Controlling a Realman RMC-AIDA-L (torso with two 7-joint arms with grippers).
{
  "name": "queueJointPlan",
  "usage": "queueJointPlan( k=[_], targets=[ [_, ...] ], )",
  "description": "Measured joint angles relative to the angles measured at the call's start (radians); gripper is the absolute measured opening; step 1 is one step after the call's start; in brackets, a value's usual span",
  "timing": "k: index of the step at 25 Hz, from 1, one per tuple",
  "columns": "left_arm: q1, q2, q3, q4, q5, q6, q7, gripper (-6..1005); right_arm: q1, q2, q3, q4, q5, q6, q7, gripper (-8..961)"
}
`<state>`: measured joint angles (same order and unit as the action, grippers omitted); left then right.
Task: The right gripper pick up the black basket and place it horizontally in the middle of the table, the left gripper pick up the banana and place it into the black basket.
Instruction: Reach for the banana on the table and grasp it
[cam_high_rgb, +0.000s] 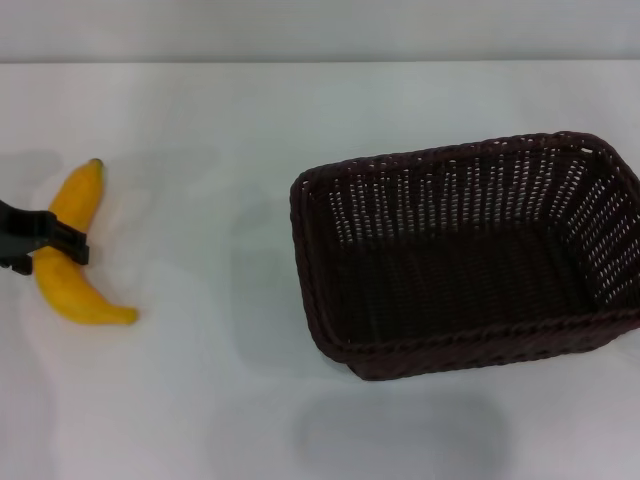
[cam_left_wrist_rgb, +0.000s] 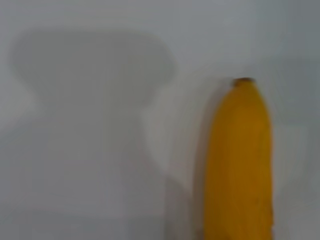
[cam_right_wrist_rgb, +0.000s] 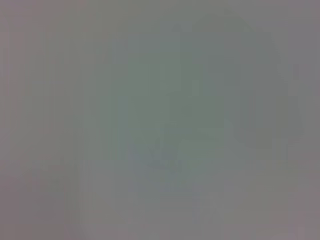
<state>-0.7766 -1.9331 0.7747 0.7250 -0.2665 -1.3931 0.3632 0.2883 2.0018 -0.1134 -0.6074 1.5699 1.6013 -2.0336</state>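
At the far left of the head view the left gripper (cam_high_rgb: 45, 243) reaches in from the edge with its black jaws straddling the middle of the banana (cam_high_rgb: 72, 250), one jaw visible across the fruit's upper face; they seem to be pinching it, though how firmly cannot be told. The banana lies on the white desk (cam_high_rgb: 200, 150), dark tip pointing away from the robot and its curve bulging toward the left edge, apparently not yet lifted. The left wrist view shows the same banana (cam_left_wrist_rgb: 239, 165) close up over bare desk (cam_left_wrist_rgb: 90, 125), with none of that arm's jaws in sight. Moving right, a stretch of bare desk separates the fruit from the black basket (cam_high_rgb: 470, 265), which sits upright with its long side running across the view, well apart from the banana and somewhat right of centre, its right end reaching the picture's edge. The right gripper is in no view, so its jaws cannot be judged; its wrist camera shows only a featureless grey surface. Judging by this, the basket step looks done and the banana pickup is the step in hand: the next move calls for a secure hold, a lift, a carry rightward over the braided rim (cam_high_rgb: 300, 200) and a release inside
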Motion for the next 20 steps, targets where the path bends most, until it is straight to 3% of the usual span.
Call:
queueJointPlan(
  k=[6, 16, 20],
  targets=[
    [-0.007, -0.013, 0.009, -0.002, 0.022, 0.018, 0.009, 767, 0.0, 0.0, 0.0, 0.019, 0.021, -0.001, 0.0, 668],
    [-0.029, -0.015, 0.025, 0.007, 0.014, 0.024, 0.028, 583, -0.001, 0.0, 0.0, 0.025, 0.029, -0.013, 0.004, 668],
    [-0.041, -0.012, 0.022, 0.081, -0.025, -0.024, 0.053, 516, -0.004, 0.0, 0.0, 0.025, 0.029, -0.013, 0.005, 667]
  ],
)
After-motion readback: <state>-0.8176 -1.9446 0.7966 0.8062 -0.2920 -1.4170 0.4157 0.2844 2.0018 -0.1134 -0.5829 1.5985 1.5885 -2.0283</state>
